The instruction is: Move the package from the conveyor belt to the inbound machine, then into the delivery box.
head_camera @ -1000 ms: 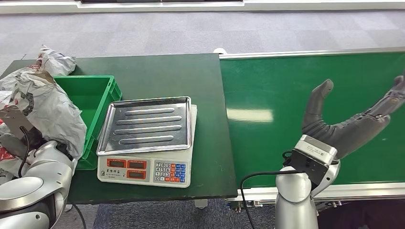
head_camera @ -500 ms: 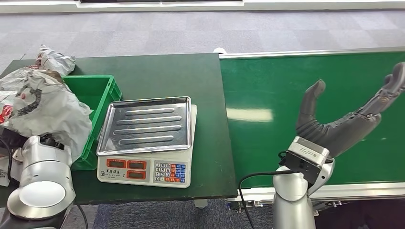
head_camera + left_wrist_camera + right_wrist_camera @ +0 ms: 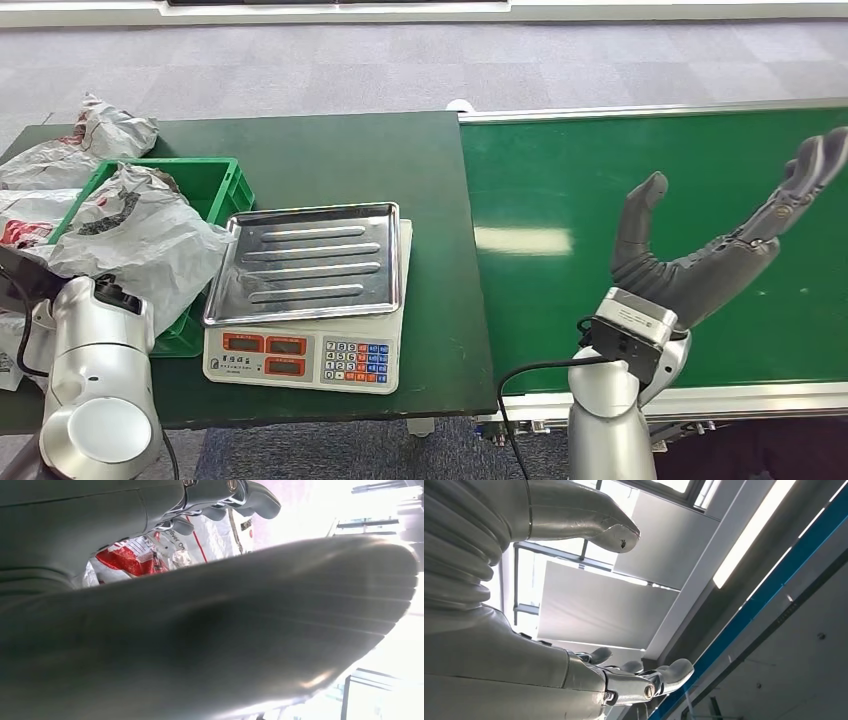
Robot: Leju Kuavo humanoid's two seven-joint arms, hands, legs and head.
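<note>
The package (image 3: 140, 245) is crinkled grey plastic film with a dull sheen. The crate (image 3: 215, 190) is smooth green plastic. The scale (image 3: 305, 355) carries a ribbed, shiny metal tray (image 3: 305, 262). The belt (image 3: 560, 240) is smooth green and slightly glossy; the bench (image 3: 350, 155) is matt dark green.

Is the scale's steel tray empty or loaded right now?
Empty. The steel tray shows bare ribbed metal; the grey package lies over the green bin beside it.
</note>
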